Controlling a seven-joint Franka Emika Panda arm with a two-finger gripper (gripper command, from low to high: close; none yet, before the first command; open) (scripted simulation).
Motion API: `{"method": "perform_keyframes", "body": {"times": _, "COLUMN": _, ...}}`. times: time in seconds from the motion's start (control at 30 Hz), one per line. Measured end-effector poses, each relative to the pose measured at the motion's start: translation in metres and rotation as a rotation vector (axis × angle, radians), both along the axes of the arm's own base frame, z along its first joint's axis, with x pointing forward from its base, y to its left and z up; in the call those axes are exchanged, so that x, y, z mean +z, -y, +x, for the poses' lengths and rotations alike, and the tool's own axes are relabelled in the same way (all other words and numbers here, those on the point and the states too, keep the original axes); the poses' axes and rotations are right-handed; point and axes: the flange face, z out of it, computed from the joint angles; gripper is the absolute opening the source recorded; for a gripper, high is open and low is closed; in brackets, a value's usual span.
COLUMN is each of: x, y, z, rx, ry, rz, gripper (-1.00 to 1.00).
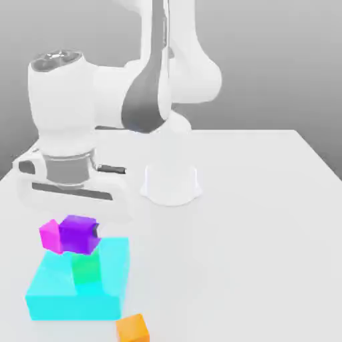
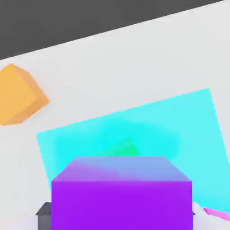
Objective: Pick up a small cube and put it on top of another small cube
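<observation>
You have the purple cube (image 1: pixel 79 235) directly above the green cube (image 1: pixel 87 267), its base at or very near the green top, apparently placed so the flat faces can meet and bear its weight. Whether the fingers grip it or are released, you cannot tell. Beneath lies the broad, smooth cyan block (image 1: pixel 77 307); beside the purple, the magenta cube (image 1: pixel 51 236); farther from you, a plain orange cube (image 1: pixel 133 328) on the pale worktop (image 1: pixel 247 254).

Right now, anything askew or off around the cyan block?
Nothing damaged. The orange cube sits turned at an angle on the table, off the cyan block; mildly untidy. The purple cube looks turned at an angle to the green cube.
</observation>
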Motion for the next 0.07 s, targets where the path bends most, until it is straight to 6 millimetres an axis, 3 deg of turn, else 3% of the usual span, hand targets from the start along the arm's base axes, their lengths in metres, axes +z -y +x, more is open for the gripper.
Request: {"method": "perform_keyframes", "body": {"times": 0.07, "x": 0.0, "y": -0.0002, "z": 0.0001, "rx": 0.0, "ry": 0.0, "rz": 0.0, "gripper": 1.0}}
